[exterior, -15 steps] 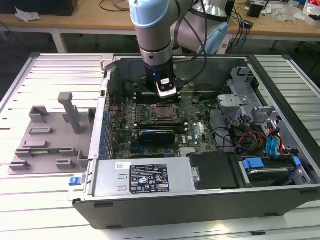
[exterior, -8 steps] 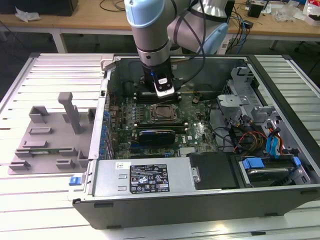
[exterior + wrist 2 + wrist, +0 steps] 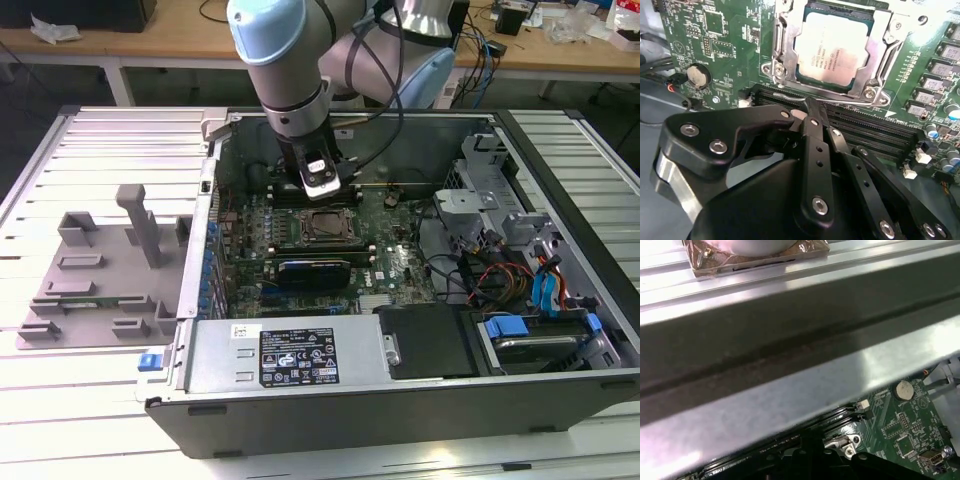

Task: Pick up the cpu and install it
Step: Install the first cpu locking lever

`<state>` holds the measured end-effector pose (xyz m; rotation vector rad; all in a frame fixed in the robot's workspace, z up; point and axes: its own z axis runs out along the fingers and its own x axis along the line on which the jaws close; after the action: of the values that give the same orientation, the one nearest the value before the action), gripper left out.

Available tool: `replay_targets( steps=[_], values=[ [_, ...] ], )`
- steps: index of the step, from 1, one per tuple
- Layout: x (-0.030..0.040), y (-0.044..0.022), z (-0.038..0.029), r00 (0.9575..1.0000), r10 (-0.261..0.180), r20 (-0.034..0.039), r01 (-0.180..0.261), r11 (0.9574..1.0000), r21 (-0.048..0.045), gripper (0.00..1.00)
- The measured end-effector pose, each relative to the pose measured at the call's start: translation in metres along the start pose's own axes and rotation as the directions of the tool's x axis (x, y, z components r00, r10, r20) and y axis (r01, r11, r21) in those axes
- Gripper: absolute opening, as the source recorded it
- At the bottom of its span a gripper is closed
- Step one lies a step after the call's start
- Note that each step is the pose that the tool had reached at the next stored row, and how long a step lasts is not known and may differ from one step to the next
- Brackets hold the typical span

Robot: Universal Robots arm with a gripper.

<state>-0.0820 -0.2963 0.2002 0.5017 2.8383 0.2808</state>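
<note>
The black fingers (image 3: 810, 107) were closed on nothing, just beside the flat silvery-grey square cpu (image 3: 832, 50) sitting in its metal socket frame (image 3: 880, 60) on the green board (image 3: 725, 55).

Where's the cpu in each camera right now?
Exterior view: the cpu sits in the socket frame mid-motherboard, just below the gripper.
Second wrist view: cpu lies inside the metal bracket, beyond the gripper.
First wrist view: not in it.
Shared landmark: the coin battery.

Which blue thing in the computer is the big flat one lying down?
The blue handle on the drive, near the case's corner at the exterior view's right. The other blue things, the cable plugs, are thin and stand up.
</note>
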Motion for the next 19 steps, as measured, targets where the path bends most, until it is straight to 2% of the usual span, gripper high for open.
replay_targets(
  steps=[8, 15, 16, 17, 18, 19],
  values=[
    [0.0014, -0.0016, 0.0055, 1.0000, -0.003, 0.0040, 0.003, 1.0000, 0.0084, 0.11],
    [0.0018, -0.0018, 0.0072, 1.0000, -0.004, 0.0067, 0.004, 1.0000, 0.0076, 0.11],
    [0.0014, -0.0011, 0.0055, 1.0000, -0.004, 0.0072, 0.004, 1.0000, 0.0059, 0.11],
    [0.0004, -0.0002, 0.0005, 1.0000, -0.004, 0.0067, 0.004, 1.0000, 0.0076, 0.11],
    [-0.0007, 0.0011, -0.0048, 1.0000, -0.005, 0.0080, 0.005, 0.9999, 0.0113, 0.11],
    [-0.0011, 0.0016, -0.0067, 0.9999, -0.008, 0.0109, 0.007, 0.9998, 0.0196, 0.11]
  ],
)
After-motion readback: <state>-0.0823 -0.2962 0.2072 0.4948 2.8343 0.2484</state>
